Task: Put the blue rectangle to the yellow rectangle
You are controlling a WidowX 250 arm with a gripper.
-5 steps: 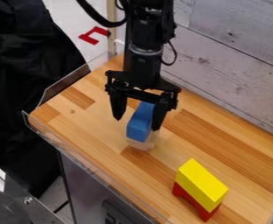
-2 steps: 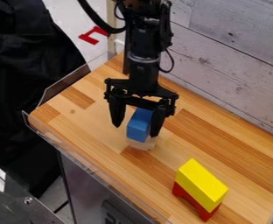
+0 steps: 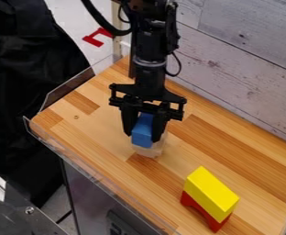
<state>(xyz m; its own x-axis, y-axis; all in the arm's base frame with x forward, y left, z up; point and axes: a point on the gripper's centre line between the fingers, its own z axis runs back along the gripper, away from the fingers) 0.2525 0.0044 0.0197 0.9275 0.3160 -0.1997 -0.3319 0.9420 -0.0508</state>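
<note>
Gripper (image 3: 143,137) closes on the blue block (image 3: 142,131)

The two fingers have drawn together since the earlier frames. One second ago they stood spread, with a wide gap between the blue block and the finger on the picture's left, while the other finger was close beside the block. By the middle frame the gripper had come down lower, its fingers still spread. Now that gap is gone: the fingers are pinching the blue block from its two long sides. The block has also shifted very slightly toward the picture's left. The yellow block (image 3: 211,193) and the red block (image 3: 194,205) have stayed where they were.

The blue block sits between the fingers, directly below the gripper's crossbar, with its front end poking out toward the camera. Its top slants down toward that end. Beneath it is a pale block (image 3: 150,151), which stands on the wooden tabletop (image 3: 102,133) and juts out a little at the front and on the picture's right. The fingers hang at the height of the blue block.

The yellow block lies well apart from the gripper, nearer the camera and toward the picture's lower right. It rests on top of the red block, which has an arched underside and stands on the tabletop.
</note>
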